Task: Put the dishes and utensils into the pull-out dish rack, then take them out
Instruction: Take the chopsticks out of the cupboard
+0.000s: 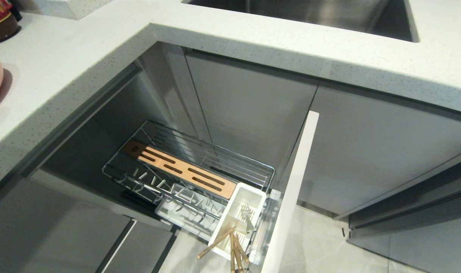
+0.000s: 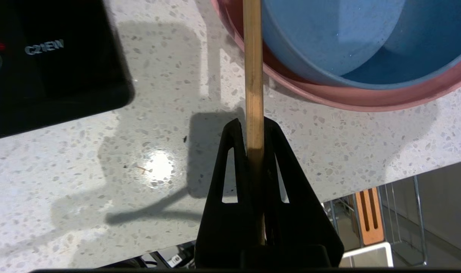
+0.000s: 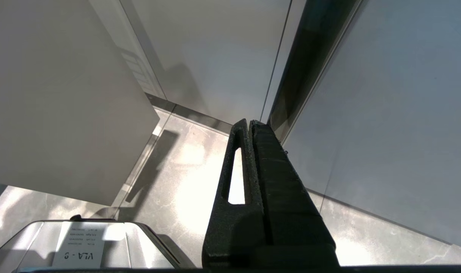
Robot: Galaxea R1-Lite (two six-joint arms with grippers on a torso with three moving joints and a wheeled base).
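Clamped between the black jaws of the left gripper (image 2: 255, 131) is a single wooden chopstick (image 2: 253, 76), the jaws drawn in tight against its sides. The stick runs straight out past the fingertips and crosses the rim of the pink plate (image 2: 351, 99), which lies just ahead of the jaws on the speckled desk (image 2: 158, 113). Inside that plate sits the pale-blue bowl (image 2: 329, 38), beside the stick's far stretch. Off to one side of the jaws lies a black appliance (image 2: 44, 64) with grey lettering. Behind the jaws, past the desk edge, a corner of the pull-out dish rack (image 2: 401, 212) shows with its tan wooden strip (image 2: 368, 216).

From the head camera the rack (image 1: 192, 170) stands drawn out of the cabinet below the desk, its chrome wire basket bare of dishes. The slotted wooden strip (image 1: 183, 172) lies along its middle. At the near end, against the pale door front (image 1: 291, 197), the white cutlery cup (image 1: 239, 218) holds several chopsticks (image 1: 230, 242) leaning out and a silver fork (image 1: 245, 214) head. The edge of the pink plate shows at the far left of the desk.

The right gripper (image 3: 250, 125) hangs low beside grey cabinet doors (image 3: 386, 113), above the tiled floor (image 3: 184, 170), jaws pressed together on nothing.
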